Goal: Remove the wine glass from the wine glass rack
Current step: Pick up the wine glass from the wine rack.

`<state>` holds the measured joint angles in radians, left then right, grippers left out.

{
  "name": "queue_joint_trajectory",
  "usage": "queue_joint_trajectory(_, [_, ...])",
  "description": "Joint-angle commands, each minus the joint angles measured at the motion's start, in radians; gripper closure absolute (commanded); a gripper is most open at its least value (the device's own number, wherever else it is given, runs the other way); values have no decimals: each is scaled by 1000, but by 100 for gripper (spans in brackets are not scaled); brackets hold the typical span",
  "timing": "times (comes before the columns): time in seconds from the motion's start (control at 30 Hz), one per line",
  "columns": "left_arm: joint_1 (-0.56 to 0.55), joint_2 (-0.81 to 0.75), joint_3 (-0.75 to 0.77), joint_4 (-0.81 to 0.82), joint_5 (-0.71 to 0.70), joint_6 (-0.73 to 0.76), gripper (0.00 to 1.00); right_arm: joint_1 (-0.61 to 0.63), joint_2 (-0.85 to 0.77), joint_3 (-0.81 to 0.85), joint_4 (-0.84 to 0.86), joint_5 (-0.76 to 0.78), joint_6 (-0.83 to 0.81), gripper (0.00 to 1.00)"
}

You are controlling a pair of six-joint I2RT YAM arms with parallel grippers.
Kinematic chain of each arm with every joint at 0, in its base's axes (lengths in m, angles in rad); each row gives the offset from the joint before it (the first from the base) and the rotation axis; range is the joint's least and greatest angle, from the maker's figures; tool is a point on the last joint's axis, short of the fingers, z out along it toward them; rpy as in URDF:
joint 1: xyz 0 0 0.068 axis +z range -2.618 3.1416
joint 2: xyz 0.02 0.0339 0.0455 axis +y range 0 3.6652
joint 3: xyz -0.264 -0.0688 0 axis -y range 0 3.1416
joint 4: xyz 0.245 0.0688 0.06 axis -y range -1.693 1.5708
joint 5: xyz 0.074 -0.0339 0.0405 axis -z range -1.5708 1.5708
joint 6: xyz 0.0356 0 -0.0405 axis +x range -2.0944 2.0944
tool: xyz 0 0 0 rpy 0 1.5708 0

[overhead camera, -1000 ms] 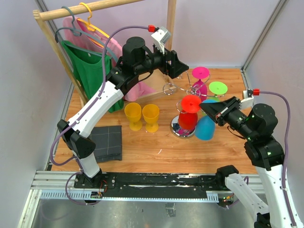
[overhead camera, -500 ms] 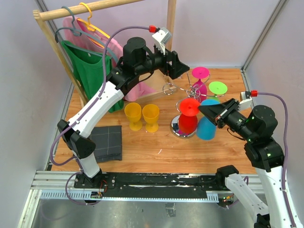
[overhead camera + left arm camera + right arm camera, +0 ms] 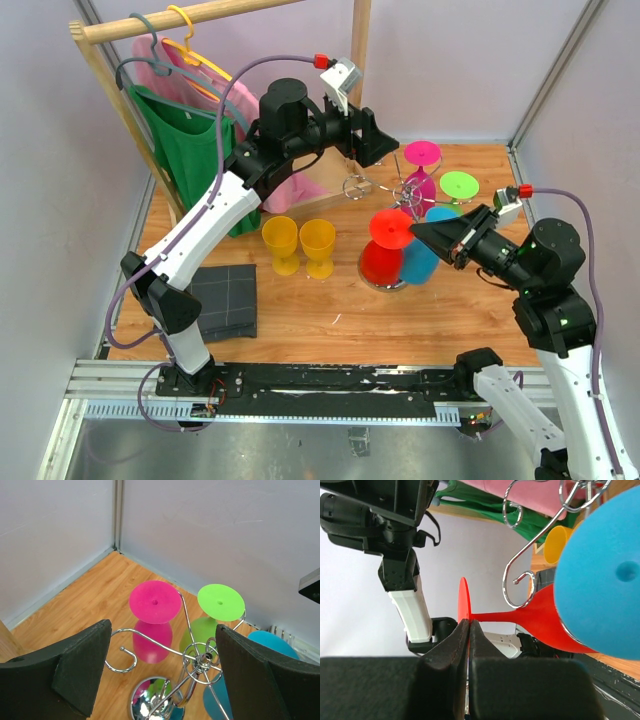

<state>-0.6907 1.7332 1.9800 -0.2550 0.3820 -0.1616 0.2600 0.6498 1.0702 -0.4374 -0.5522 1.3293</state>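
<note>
Your right gripper [image 3: 413, 229] is pinching the red wine glass [image 3: 383, 258] by the rim of its round foot, with both fingers [image 3: 445, 655] closing flat on the thin disc. The glass is tilting at the near side of the wine glass rack [image 3: 401, 190], its bowl hanging low over the mirrored base. In the right wrist view, its stem is running just under the open curl of 1 hook arm; you cannot tell whether they are touching. A blue glass [image 3: 422, 256] is hanging just beside the red one, and a pink glass [image 3: 154, 601] and a green glass [image 3: 220, 602] are hanging on the far arms. Your left gripper [image 3: 162, 650] is hovering above the rack with its jaws spread wide, gripping nothing.
</note>
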Motion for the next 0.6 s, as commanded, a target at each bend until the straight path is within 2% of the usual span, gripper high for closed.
queue_joint_trajectory(0.0, [-13,0,6,12,1,4,10,16,16,27,134,-78,45,99])
queue_joint_trajectory(0.3, [-13,8,16,18,-8,3,10,17,58,15,285,-214,116,99])
queue_joint_trajectory(0.57, [-13,7,17,25,-38,9,10,19,89,43,407,-256,157,99])
